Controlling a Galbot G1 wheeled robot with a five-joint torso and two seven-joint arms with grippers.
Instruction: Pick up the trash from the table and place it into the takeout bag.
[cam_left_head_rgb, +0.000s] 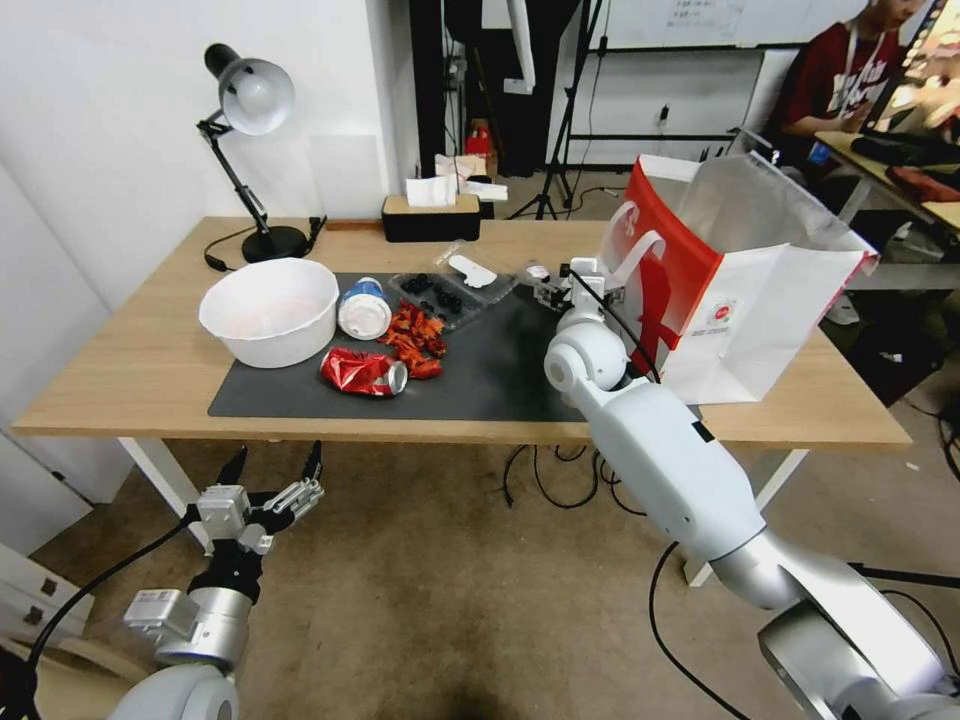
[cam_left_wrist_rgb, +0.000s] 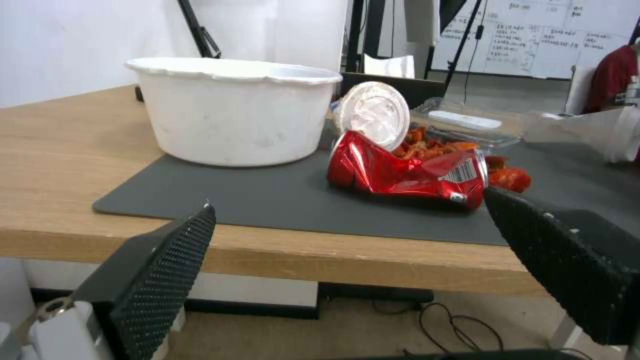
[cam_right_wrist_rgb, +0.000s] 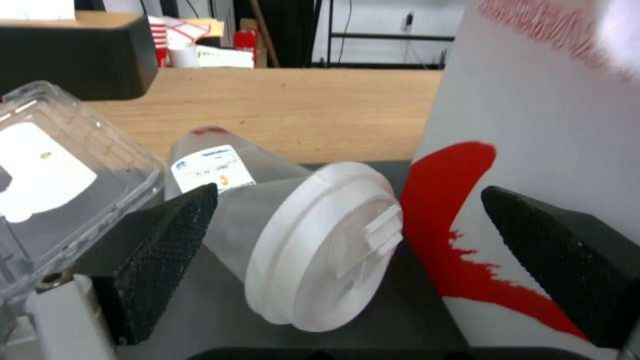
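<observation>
Head view first: right gripper (cam_left_head_rgb: 548, 290) sits over the mat beside the bag (cam_left_head_rgb: 740, 290), left gripper (cam_left_head_rgb: 272, 475) hangs in front of the tabletop (cam_left_head_rgb: 120, 370) edge, jaws spread wide, empty. Left wrist: crushed can (cam_left_wrist_rgb: 407, 172) lies on its side, long axis across the view, just past the open jaws. Right wrist: jaws wide apart around a clear cup (cam_right_wrist_rgb: 293, 235) lying tipped, lid toward the camera, bag touching-close.

The left gripper (cam_left_wrist_rgb: 347, 260) is open, in front of the table (cam_left_wrist_rgb: 60, 150) edge. On the mat (cam_left_wrist_rgb: 267, 200) a crushed can (cam_left_wrist_rgb: 407, 172) lies beside a white bowl (cam_left_wrist_rgb: 230, 112). Behind the can, a cup (cam_left_wrist_rgb: 373, 115) lies on its side.
</observation>
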